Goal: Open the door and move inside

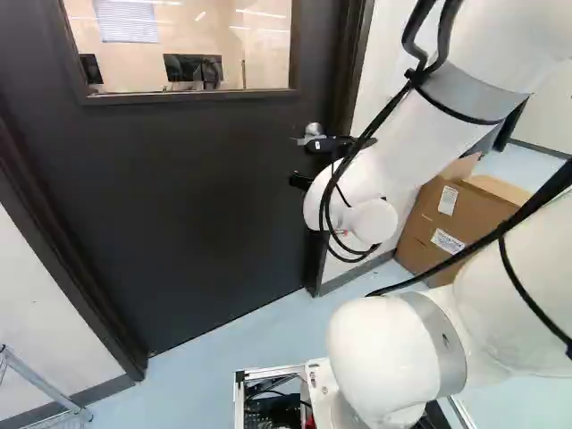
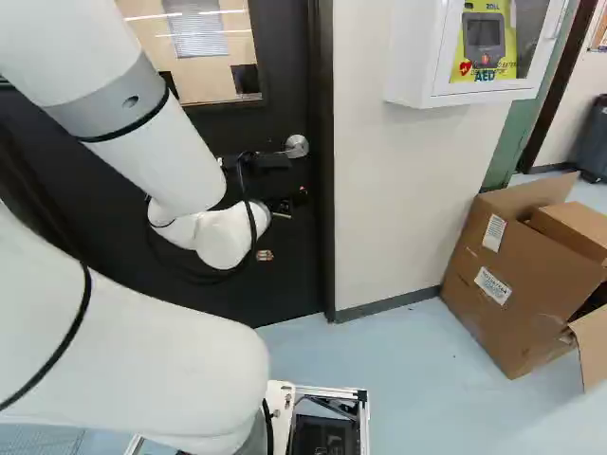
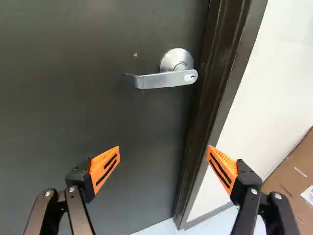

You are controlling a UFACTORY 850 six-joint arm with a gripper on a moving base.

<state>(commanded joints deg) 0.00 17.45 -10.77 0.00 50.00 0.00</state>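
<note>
Dark door [image 1: 206, 179], shut in its frame [image 3: 215, 112], across the upper left of the left base view; partly hidden behind the arm at the left of the right base view. Window [image 1: 223, 45] in its upper part, with dark monitors [image 1: 192, 69] visible through the glass. Silver handle [image 3: 166, 80] on the door, close to the frame; just right of centre in the upper part of the left base view, and left of centre in the upper part of the right one. Lever roughly level, pointing away from the frame.

Gripper [image 2: 284, 205] left of centre in the right base view, below the handle. In the wrist view, fingers spread wide, nothing held; orange pads [image 3: 105, 168] well apart, one against the backdrop of the door, the other overlapping the frame's edge and the white wall [image 2: 379, 171]. Handle ahead of the gripper, apart from both fingers.

White arm [image 1: 420, 134], with black cables [image 1: 335, 192] looped along it, from the upper right to the bottom of the left base view. Open brown box [image 2: 517, 284] on the pale blue floor [image 2: 379, 355], at the right of the right base view. White cabinet [image 2: 413, 57] on the wall, upper right of that view.
</note>
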